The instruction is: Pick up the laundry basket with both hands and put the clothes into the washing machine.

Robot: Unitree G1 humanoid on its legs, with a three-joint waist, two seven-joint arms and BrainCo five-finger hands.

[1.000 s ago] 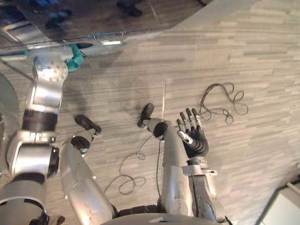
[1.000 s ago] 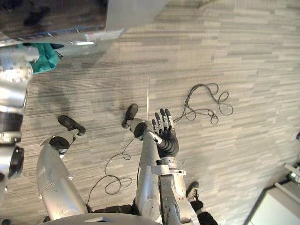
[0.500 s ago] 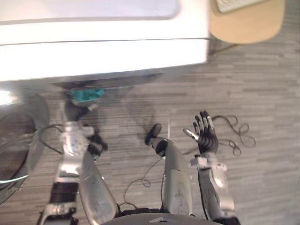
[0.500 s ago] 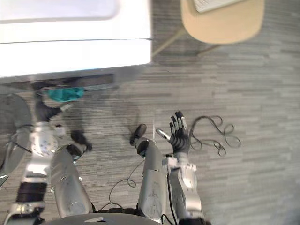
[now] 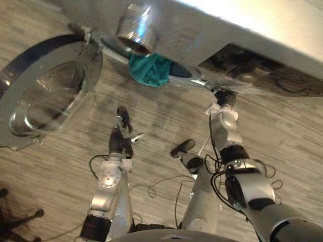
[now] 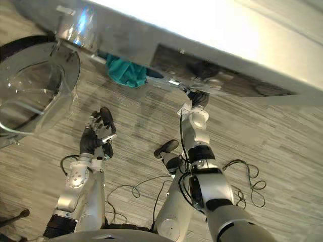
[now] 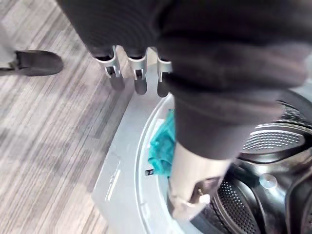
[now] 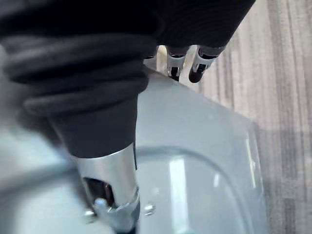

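Observation:
A teal cloth [image 5: 150,70] hangs over the lower rim of the washing machine's [image 5: 252,30] open drum, partly inside it. My left hand [image 6: 96,136] is open, held above the floor below the cloth and apart from it. In the left wrist view its straight fingers [image 7: 139,78] point toward the drum rim and the teal cloth [image 7: 163,146]. My right arm reaches up to the machine's front, to the right of the drum. The right hand [image 8: 109,185] is close against a grey panel, its fingers [image 8: 180,63] straight and holding nothing.
The machine's round glass door [image 5: 45,96] stands swung open at the left, beside my left arm. A dark chair base [image 5: 15,222] sits on the grey plank floor at the lower left.
The camera has swung toward the machine. My left hand has moved, staying at about the same height. My right hand has moved from over the floor to the machine's front.

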